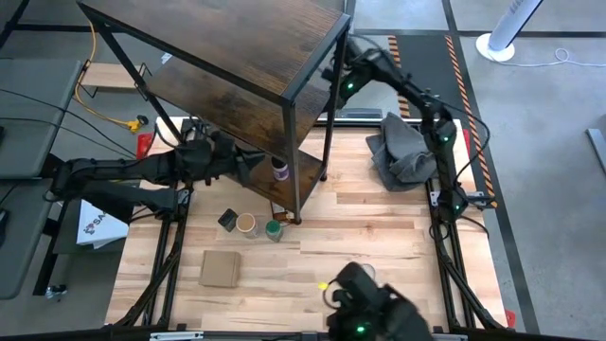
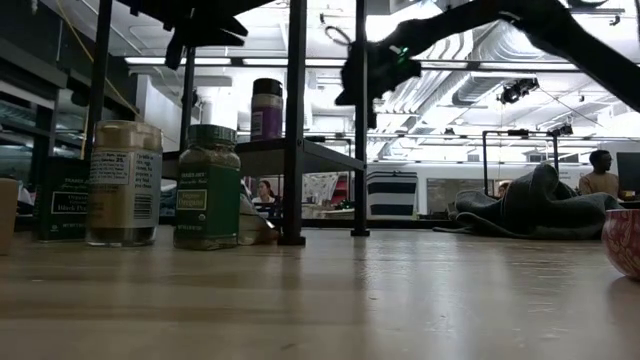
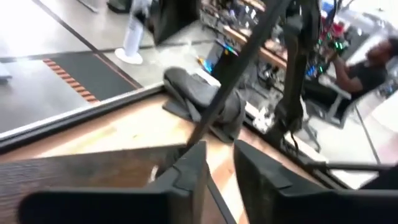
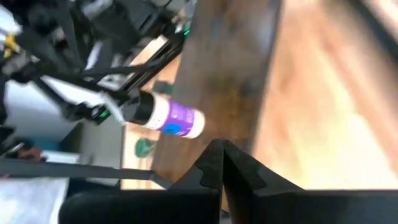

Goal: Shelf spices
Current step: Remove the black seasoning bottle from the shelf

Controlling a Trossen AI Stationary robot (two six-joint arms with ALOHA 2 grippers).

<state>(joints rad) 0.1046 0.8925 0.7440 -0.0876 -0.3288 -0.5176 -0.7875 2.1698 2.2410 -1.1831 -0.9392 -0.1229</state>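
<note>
The big shelf (image 1: 237,57) is being filled: a purple-label jar (image 1: 280,170) is stood on its lower board, and the left claw (image 1: 254,163), just beside it, is seen opened a narrow way. The right claw (image 1: 338,74) is pressed shut, empty, in the air beside the shelf. Next, the tan-lid jar (image 2: 123,183), the green-lid jar (image 2: 207,187) marked "ORGANIC" and the dark tin (image 2: 62,198), left on the table, are to be picked up.

Green-lidded jar (image 2: 207,187): its label is reading "ORGANIC" among smaller illegible print. Small dark tin (image 2: 60,199): its label is showing "Black Pepper", faintly. Tan-lidded jar (image 2: 123,183): print is staying illegible.
</note>
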